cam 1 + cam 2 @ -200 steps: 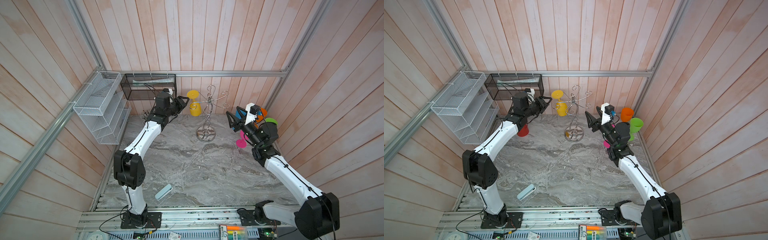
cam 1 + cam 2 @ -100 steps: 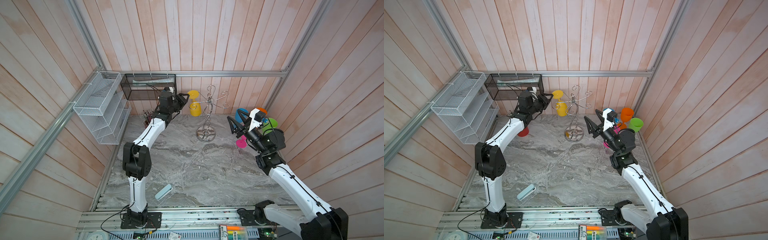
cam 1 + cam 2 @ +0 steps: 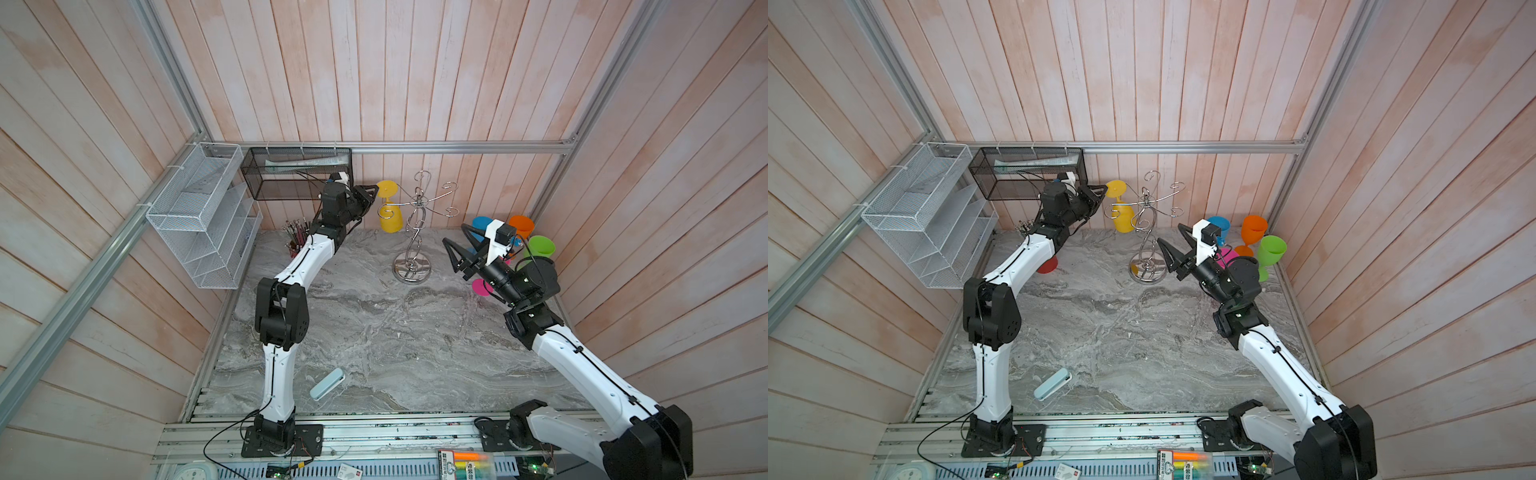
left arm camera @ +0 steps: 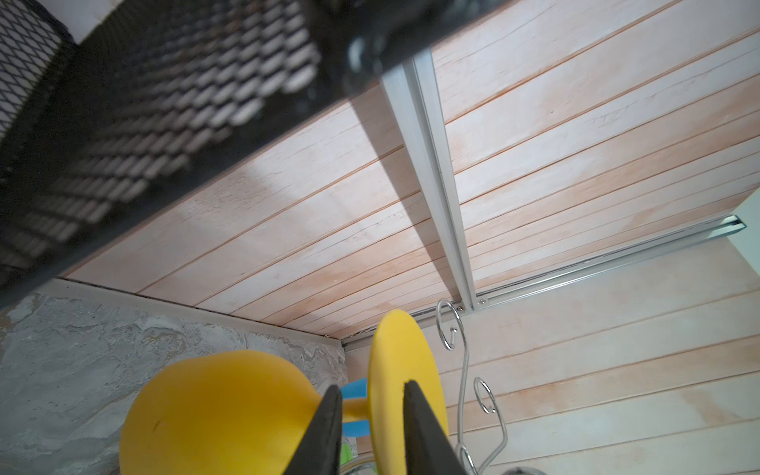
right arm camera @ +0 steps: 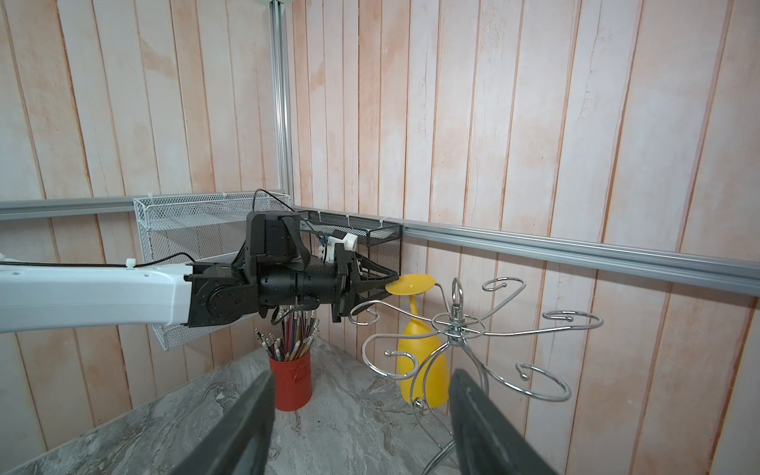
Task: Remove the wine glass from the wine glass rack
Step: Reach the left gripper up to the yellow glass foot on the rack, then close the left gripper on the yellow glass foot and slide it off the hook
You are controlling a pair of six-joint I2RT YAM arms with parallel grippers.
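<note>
A yellow wine glass (image 3: 390, 218) hangs bowl-down from an arm of the chrome wine glass rack (image 3: 411, 272) at the back of the table, and shows in both top views (image 3: 1123, 220). My left gripper (image 3: 372, 195) reaches it from the left. Its black fingers (image 4: 329, 415) straddle the round foot of the wine glass (image 4: 405, 353), one on the stem side and one against the foot's flat face. A narrow gap still shows on the stem side. My right gripper (image 3: 457, 233) stands open and empty to the right of the rack (image 5: 456, 325), pointed at it.
A red cup of pencils (image 5: 290, 382) stands left of the rack below a black mesh basket (image 3: 297, 174) and a white wire shelf (image 3: 199, 216). Orange (image 3: 521, 226), green (image 3: 540, 247), blue and pink cups cluster at the right wall. A pale blue case (image 3: 327, 383) lies near the front.
My left gripper has reached up to the glass's foot and its jaws have narrowed around it. The right arm has shifted a little to the left, still open.
</note>
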